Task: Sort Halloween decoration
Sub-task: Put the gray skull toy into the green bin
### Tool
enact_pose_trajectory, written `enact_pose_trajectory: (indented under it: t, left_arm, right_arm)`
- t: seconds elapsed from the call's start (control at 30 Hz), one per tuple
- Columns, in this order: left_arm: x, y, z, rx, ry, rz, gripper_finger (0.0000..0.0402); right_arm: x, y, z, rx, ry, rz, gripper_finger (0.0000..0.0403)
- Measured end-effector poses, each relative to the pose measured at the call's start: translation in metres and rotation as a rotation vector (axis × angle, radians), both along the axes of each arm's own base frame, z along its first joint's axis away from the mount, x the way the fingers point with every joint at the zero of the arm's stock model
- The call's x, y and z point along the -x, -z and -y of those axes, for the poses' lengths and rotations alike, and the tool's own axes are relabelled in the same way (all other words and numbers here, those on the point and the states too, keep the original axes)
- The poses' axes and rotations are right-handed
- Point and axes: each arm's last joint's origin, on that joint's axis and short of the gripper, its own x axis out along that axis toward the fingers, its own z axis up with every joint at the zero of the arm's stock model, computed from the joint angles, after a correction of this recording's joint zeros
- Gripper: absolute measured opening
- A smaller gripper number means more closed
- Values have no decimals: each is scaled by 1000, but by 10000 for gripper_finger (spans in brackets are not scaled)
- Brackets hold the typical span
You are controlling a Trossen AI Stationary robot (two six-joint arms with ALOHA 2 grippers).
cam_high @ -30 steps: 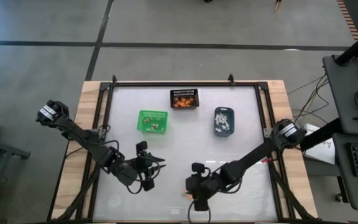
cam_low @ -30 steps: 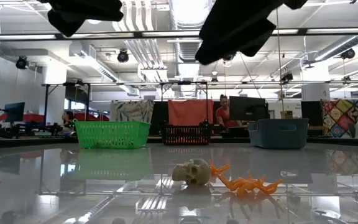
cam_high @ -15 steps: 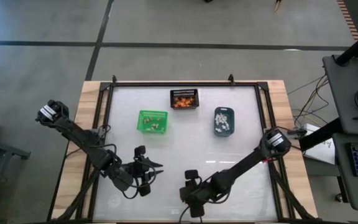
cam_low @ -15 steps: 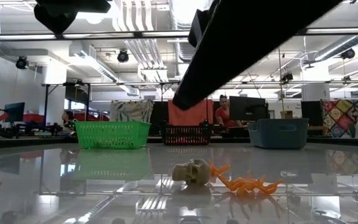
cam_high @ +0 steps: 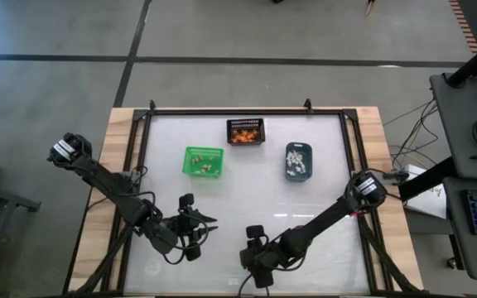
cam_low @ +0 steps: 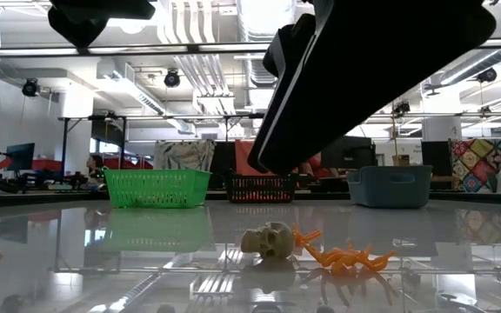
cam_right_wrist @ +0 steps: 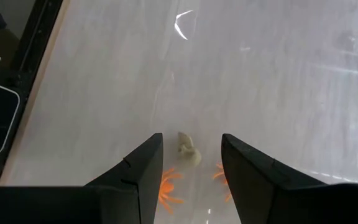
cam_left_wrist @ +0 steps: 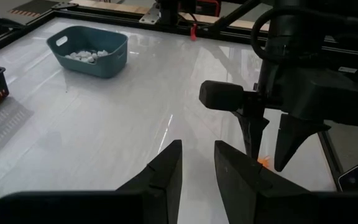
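A: How much of the sorting can be judged done?

B: Most of it, it seems. Orange trinkets are seen in the black mesh bin point(cam_high: 245, 131), pale ones in the blue-grey bin point(cam_high: 297, 161), and a few pieces in the green bin point(cam_high: 203, 161). Left on the table point(cam_high: 247, 203), well in front of the black mesh bin at the near edge, are a tan skull point(cam_low: 268, 239) and two orange spider-like pieces point(cam_low: 346, 256) — the three lie close together.

A: And the arms?

B: The right gripper point(cam_right_wrist: 190, 163) is held above those last pieces, its jaws apart, with the skull seen between them and nothing clamped. The left gripper point(cam_left_wrist: 197, 167) is held off to the side, nearer the green bin's side of the table; its jaws stand slightly apart and nothing is held.

A: So what is left?

B: Three pieces, as far as can be seen — none has been lifted yet.
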Motion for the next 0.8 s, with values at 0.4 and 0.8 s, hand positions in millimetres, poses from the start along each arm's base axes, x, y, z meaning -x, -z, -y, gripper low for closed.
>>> enact_pose_trajectory:
  t: [0.4, 0.8]
  left_arm:
    - [0, 0, 0, -1, 0, 0, 77]
    - [0, 0, 0, 1, -4, 0, 77]
  right_arm:
    - [0, 7, 1, 13, 14, 23, 155]
    - [-4, 37, -2, 42, 14, -26, 153]
